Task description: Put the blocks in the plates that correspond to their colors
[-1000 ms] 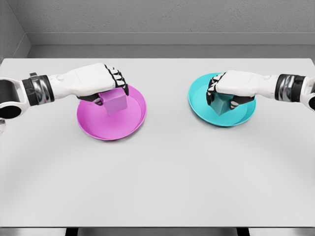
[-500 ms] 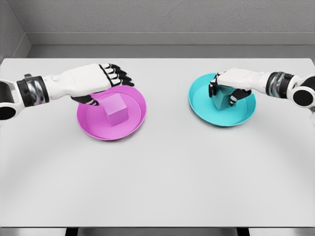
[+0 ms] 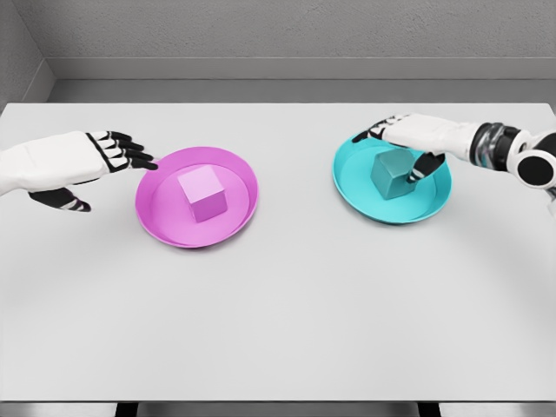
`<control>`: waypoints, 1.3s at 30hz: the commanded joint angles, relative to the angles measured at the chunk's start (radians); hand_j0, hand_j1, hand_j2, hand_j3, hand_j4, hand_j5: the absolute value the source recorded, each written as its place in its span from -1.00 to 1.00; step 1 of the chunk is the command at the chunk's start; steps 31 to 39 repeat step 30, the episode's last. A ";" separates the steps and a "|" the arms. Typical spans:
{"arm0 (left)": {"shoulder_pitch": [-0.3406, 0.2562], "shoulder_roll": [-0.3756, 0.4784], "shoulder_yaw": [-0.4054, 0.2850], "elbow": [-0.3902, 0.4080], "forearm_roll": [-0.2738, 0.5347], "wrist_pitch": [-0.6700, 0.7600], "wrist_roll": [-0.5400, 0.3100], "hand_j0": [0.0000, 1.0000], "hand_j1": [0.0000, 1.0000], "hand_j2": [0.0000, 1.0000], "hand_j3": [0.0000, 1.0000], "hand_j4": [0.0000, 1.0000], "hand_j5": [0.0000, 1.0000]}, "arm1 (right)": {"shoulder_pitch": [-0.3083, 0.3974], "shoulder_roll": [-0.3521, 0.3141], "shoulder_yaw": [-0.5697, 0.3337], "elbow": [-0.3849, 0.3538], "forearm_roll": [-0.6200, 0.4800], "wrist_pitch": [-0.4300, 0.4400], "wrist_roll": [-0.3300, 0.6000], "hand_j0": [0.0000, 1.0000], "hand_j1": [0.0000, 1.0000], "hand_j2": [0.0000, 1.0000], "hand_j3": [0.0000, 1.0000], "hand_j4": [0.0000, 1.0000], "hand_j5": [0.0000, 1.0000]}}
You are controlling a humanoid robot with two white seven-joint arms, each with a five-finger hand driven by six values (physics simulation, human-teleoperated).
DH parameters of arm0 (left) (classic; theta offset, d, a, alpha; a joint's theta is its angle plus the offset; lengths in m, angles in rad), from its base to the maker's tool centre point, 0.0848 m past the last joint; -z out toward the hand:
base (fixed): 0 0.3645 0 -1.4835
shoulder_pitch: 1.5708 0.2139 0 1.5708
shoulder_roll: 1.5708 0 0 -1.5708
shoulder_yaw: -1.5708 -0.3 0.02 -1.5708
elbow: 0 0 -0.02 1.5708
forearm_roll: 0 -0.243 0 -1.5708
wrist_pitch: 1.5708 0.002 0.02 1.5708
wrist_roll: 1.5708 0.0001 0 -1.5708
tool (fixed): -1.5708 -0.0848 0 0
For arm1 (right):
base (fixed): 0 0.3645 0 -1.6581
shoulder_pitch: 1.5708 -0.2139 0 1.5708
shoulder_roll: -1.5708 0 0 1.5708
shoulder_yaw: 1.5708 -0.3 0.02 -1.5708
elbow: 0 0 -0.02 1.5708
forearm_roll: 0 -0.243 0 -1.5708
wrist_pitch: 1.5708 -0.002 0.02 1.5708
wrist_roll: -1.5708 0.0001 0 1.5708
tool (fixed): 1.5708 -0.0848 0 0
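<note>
At the far left of the frame we see the left hand (image 3: 74,162) hovering over bare table (image 3: 287,321), its fingers spread and holding nothing, fingertips just short of the pink plate's (image 3: 156,221) left rim. The pink block (image 3: 201,193) sits in the middle of that plate, flat on one face, one corner turned toward the lower part of the frame; being a cube, it has no long axis. A broad strip of open table separates the two plates, and the whole lower half of the frame is free surface down to the front edge. At the right, the teal block (image 3: 390,175) rests in the teal plate (image 3: 365,201), slightly above its middle. The right hand (image 3: 415,139) hangs over the plate's upper rim, fingers apart, the thumb just beside the block's right side; we cannot tell whether it touches. We see no writing anywhere.
</note>
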 commanded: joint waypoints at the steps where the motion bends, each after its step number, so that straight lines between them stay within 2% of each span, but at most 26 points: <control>1: 0.000 0.013 0.001 -0.005 0.010 0.002 0.001 1.00 1.00 1.00 1.00 1.00 1.00 | 0.002 -0.048 -0.047 -0.082 -0.004 -0.003 0.002 1.00 1.00 1.00 1.00 1.00 1.00; 4: 0.000 0.013 0.001 -0.006 0.010 0.002 0.001 1.00 1.00 1.00 1.00 1.00 1.00 | 0.037 -0.131 -0.052 -0.196 -0.004 -0.009 0.002 1.00 1.00 1.00 1.00 1.00 1.00; 7: 0.000 0.013 -0.001 -0.008 0.010 0.002 -0.001 1.00 1.00 1.00 1.00 1.00 1.00 | 0.205 -0.215 -0.222 -0.335 -0.006 -0.083 0.001 1.00 1.00 1.00 1.00 1.00 1.00; 9: 0.000 0.013 0.000 -0.008 0.010 0.002 -0.003 1.00 1.00 1.00 1.00 1.00 1.00 | 0.288 -0.244 -0.301 -0.380 -0.009 -0.138 -0.001 1.00 1.00 1.00 1.00 1.00 1.00; 10: 0.000 0.013 -0.001 -0.014 0.010 0.002 -0.003 1.00 1.00 1.00 1.00 1.00 1.00 | 0.317 -0.255 -0.334 -0.394 -0.010 -0.152 -0.001 1.00 1.00 1.00 1.00 1.00 1.00; 14: 0.000 0.013 -0.001 -0.017 0.010 0.002 -0.003 1.00 1.00 1.00 1.00 1.00 1.00 | 0.348 -0.281 -0.346 -0.395 -0.024 -0.228 -0.001 1.00 1.00 1.00 1.00 1.00 1.00; 16: 0.000 0.013 -0.001 -0.018 0.009 0.002 -0.003 1.00 1.00 1.00 1.00 1.00 1.00 | 0.471 -0.300 -0.463 -0.395 -0.024 -0.230 -0.002 1.00 1.00 1.00 1.00 1.00 1.00; 39: 0.002 0.013 -0.002 -0.023 0.009 0.002 -0.004 1.00 1.00 1.00 1.00 1.00 1.00 | 0.482 -0.300 -0.475 -0.391 -0.026 -0.230 -0.002 1.00 1.00 1.00 1.00 1.00 1.00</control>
